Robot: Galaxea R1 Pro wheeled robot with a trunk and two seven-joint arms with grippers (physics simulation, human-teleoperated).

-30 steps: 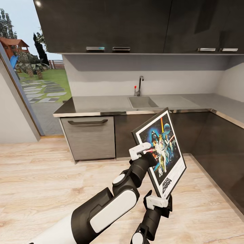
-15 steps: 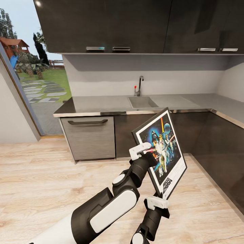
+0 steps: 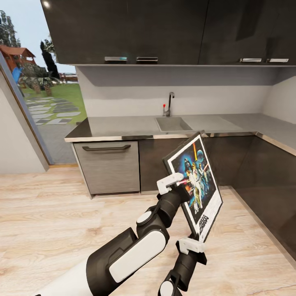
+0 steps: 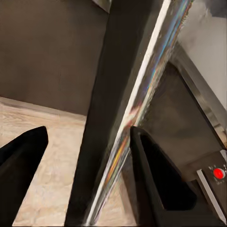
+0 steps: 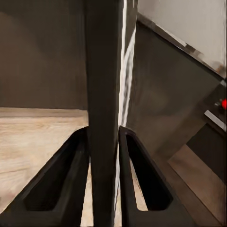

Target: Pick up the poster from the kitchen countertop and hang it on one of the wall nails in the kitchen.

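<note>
one poster, framed, at 3 o'clock of arms. two arms, two grippers: left gripper, right gripper. two black fingers per gripper seen in wrist views. one table, l-shaped. one sink basin, one tap at 12 o'clock of basin. four handles on upper cabinets: two at 11 o'clock, two at 1 o'clock. one dark handle on lower drawer front.

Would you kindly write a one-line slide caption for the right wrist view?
Right claw shut on the edge of the poster, seen edge-on above the wooden floor.
</note>
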